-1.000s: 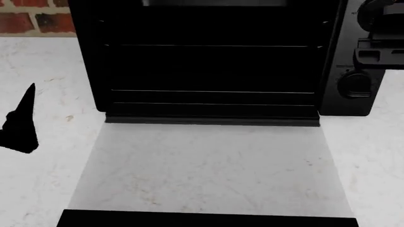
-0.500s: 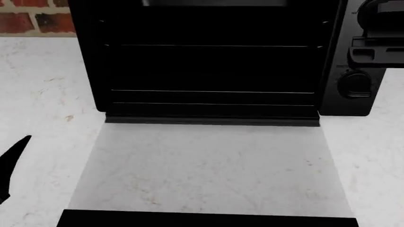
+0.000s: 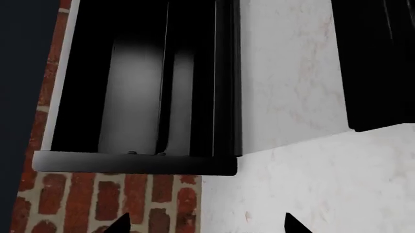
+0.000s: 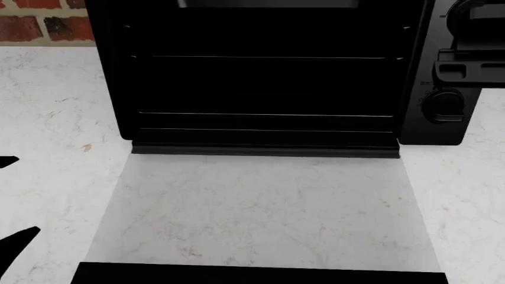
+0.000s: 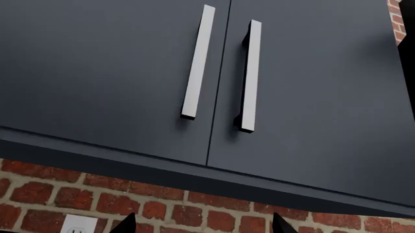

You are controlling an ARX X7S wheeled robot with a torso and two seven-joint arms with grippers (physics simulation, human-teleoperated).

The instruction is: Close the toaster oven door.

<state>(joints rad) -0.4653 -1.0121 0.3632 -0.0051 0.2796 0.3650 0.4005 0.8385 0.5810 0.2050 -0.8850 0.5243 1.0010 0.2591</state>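
Two black tips of my left claw [image 4: 12, 201] show at the head view's left edge, spread apart and empty; a second ago one tip stood higher up, so the arm has dropped toward the door [image 4: 261, 207]. That door lies flat open on the counter [image 4: 55, 106], its handle [image 4: 261, 273] nearest me, before the oven [image 4: 264, 71]. Left wrist view: the oven's dark inside, brick behind. Right wrist view: my right claw [image 5: 201, 223], released, faces cupboard doors [image 5: 129, 73]. Nothing touches the door yet.
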